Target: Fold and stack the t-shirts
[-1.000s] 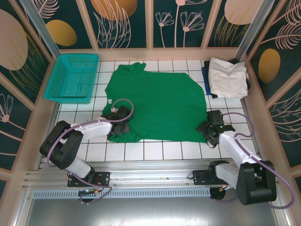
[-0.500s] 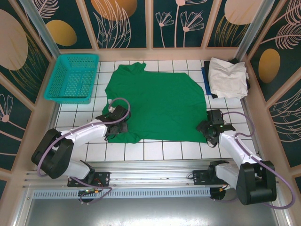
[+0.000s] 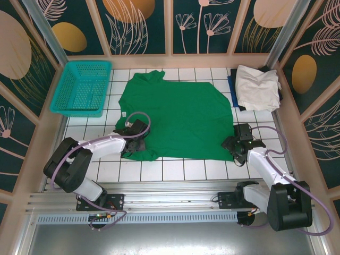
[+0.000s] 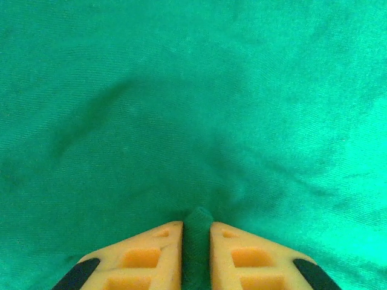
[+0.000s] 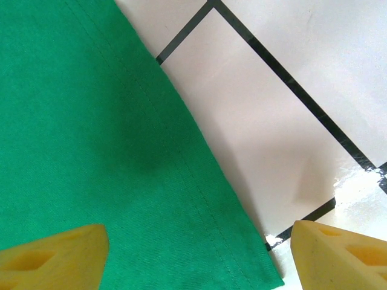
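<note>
left hand pinching green t-shirt; right hand spread

Teal basket (far-left corner) on white tiles.

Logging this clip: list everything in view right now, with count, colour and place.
green t-shirt: 1, emerald green, spread flat mid-table
off-white t-shirt: 1, off-white, top of the far-right pile
blue t-shirt: 1, blue, edge showing at the pile's left
black t-shirt: 1, black, peeking from under the pile
basket: 1, teal mesh, far-left corner
table: 1, white tiles
left gripper: 1, yellow, jaws shut on a fold of the green t-shirt
right gripper: 1, yellow, jaws open over its near-right corner
</note>
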{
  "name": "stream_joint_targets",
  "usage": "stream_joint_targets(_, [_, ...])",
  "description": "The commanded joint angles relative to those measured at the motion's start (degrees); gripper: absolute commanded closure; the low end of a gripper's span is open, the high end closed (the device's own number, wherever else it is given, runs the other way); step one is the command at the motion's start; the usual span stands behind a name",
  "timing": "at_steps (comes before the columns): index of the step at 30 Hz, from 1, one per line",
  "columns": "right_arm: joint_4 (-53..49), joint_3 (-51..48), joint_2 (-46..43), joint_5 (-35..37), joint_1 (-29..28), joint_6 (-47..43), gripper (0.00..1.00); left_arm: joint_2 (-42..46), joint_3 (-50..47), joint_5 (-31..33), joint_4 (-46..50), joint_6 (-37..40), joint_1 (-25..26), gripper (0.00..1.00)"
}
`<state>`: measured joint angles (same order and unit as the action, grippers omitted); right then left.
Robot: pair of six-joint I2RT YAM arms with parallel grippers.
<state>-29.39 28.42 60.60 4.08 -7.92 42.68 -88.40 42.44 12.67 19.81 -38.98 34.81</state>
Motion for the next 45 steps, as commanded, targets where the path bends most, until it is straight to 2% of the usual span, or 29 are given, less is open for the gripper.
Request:
stream_joint_targets(1, [-0.4, 0.7, 0.5, 0.9, 0.0, -0.2, 0.21, 1.1, 0.5, 1.0, 2.2, 0.2, -0.2, 0.85])
stream_joint_targets(4, [-0.2, 0.8, 0.9, 0.8, 0.0, -0.2, 0.21, 2.5, 0.5, 1.0, 3.3, 0.2, -0.2, 0.83])
stream_joint_targets(9, [-0.8, 0.8, 0.9, 1.0, 0.0, -0.3, 0.21, 5.3, -1.0, 0.3, 3.7, -0.4, -0.2, 0.74])
stream_joint_targets(15, [-0.4, 0.9, 1.2, 1.0, -0.1, -0.2, 0.2, 4.3, -1.0, -0.2, 3.0, 0.1, -0.2, 0.79])
stream_joint_targets(20, [-0.6, 0.8, 1.2, 0.9, 0.0, -0.3, 0.2, 1.6, -0.1, 0.2, 2.7, 1.1, -0.2, 0.75])
stream_joint_targets(27, [-0.3, 0.8, 1.2, 0.8, 0.0, -0.5, 0.2, 1.3, 0.7, 0.3, 2.9, 1.1, -0.2, 0.89])
stream_joint_targets(43, [0.2, 1.0, 2.0, 0.3, 0.0, -0.7, 0.19, 11.1, -2.3, -0.7, 6.6, -0.5, -0.2, 0.95])
stream_joint_targets(45, [0.2, 1.2, 2.0, 0.2, -0.1, -0.7, 0.19, 12.2, -3.0, -0.9, 7.1, -0.7, -0.2, 0.93])
